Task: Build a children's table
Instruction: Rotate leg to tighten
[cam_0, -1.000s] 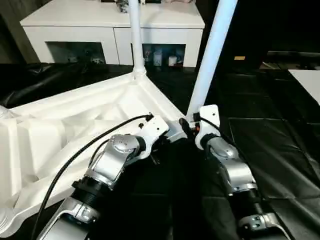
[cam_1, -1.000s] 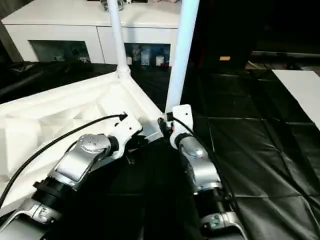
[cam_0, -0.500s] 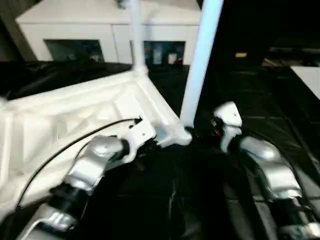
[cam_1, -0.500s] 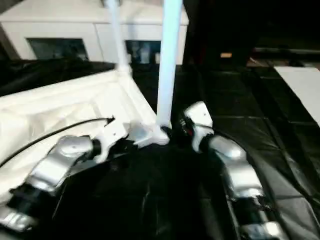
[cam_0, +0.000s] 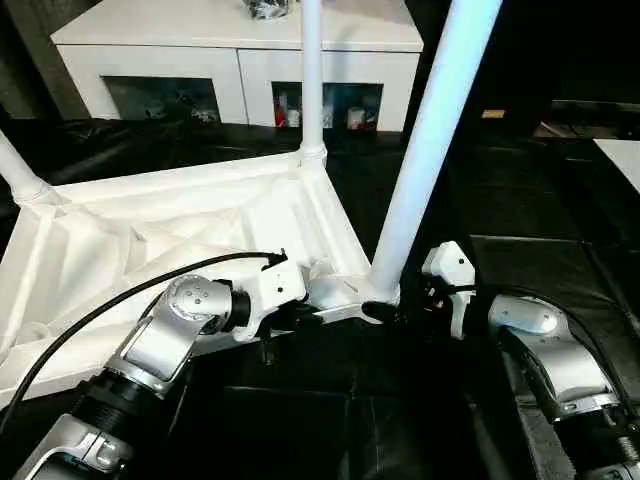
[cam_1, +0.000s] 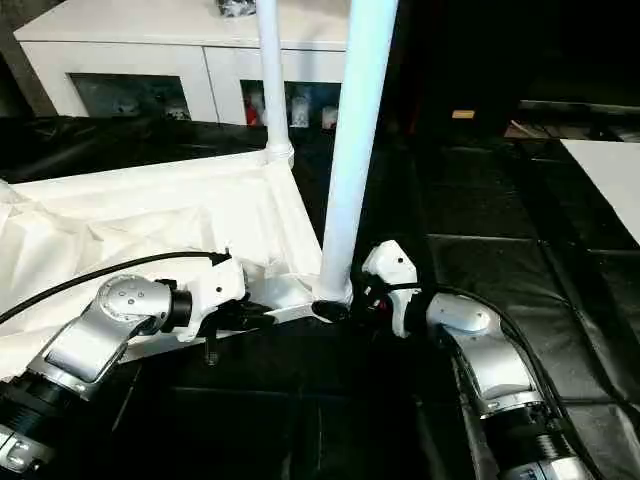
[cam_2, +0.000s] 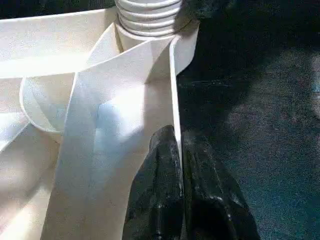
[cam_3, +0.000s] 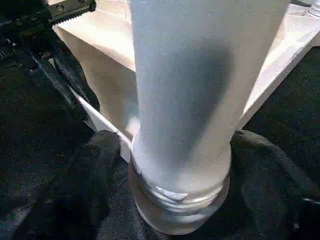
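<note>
No legible text, labels, brands, numbers or signs found on any surface; small items in cabinet too indistinct.

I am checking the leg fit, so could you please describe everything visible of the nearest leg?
The nearest leg is a white, smooth plastic-looking tube, standing upright and slightly tilted in the tabletop's near corner socket. Ribbed rings circle its base. The right end effector straddles that base, fingers on either side; whether they touch is unclear.
</note>
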